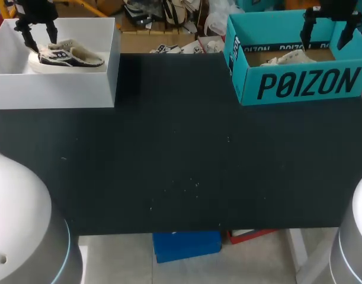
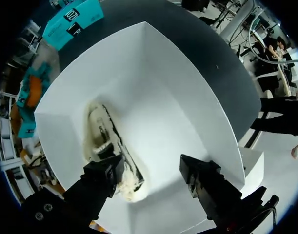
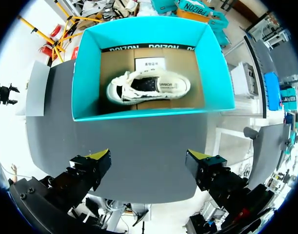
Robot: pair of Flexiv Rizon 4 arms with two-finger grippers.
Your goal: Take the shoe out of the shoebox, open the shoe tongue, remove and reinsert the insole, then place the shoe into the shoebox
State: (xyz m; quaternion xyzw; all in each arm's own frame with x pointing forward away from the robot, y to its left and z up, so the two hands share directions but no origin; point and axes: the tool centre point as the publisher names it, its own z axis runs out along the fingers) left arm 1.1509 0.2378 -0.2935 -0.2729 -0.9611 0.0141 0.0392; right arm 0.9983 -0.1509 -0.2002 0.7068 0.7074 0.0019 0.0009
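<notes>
A white shoebox (image 1: 56, 89) stands at the table's far left with a cream and dark sneaker (image 1: 68, 56) lying in it. My left gripper (image 1: 41, 38) hangs open over the shoe's toe end. In the left wrist view one finger (image 2: 107, 175) overlaps the front part of the sneaker (image 2: 101, 139) while the other stands apart over the white shoebox's floor (image 2: 168, 126), so the left gripper (image 2: 153, 178) holds nothing. A teal shoebox (image 1: 305, 83) at the far right holds a white sneaker (image 3: 149, 87). My right gripper (image 3: 149, 161) is open above that box's near side.
The dark table (image 1: 181, 154) stretches between the two boxes. Both boxes have tall walls around the shoes. A white card (image 3: 150, 63) lies on the teal shoebox's (image 3: 149, 114) brown floor behind the white sneaker.
</notes>
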